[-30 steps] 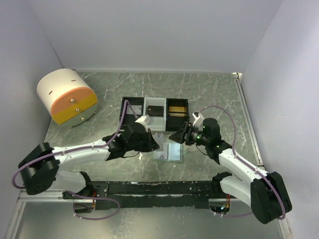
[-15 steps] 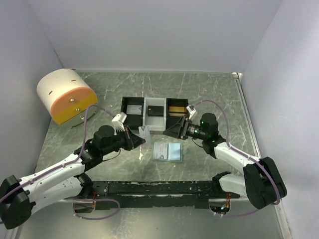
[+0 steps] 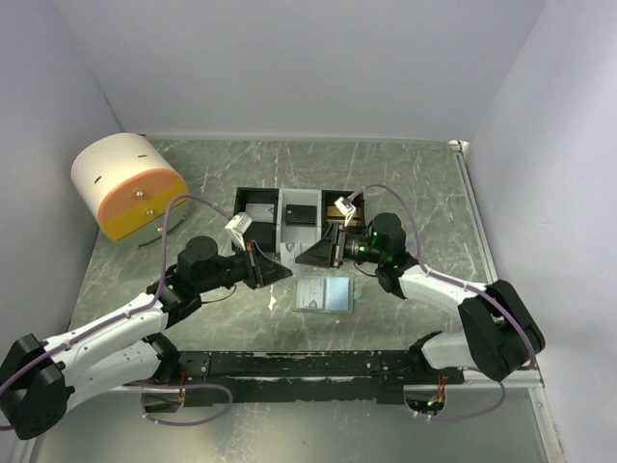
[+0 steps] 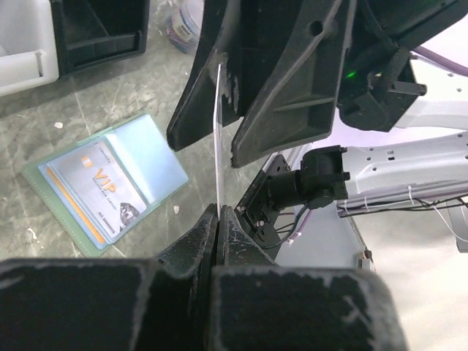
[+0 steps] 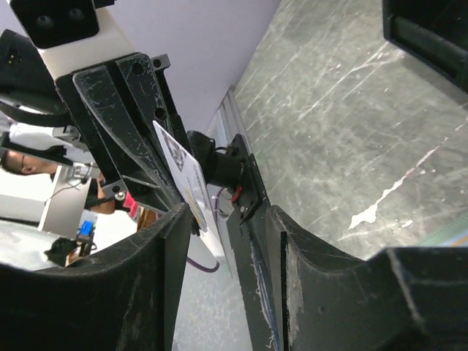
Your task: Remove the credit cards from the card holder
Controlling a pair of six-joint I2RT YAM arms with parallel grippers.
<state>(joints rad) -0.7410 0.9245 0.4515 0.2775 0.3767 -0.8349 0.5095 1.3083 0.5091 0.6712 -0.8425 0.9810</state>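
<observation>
While my left gripper [image 4: 218, 216] is clenched on one credit card [image 4: 219, 124], edge-up at mid-frame, my right gripper [image 5: 212, 219] stands parted astride it. I read this as a handover. The card holder [image 3: 325, 294] lies open on the counter [image 3: 415, 183] at lower centre, with a second credit card [image 4: 91, 191] inside. Next, right clamps squarely, then left lets go.

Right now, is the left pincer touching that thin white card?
Touching. The left wrist view shows the left pincer shut on the credit card, which stands edge-on with its lower edge clamped.
</observation>
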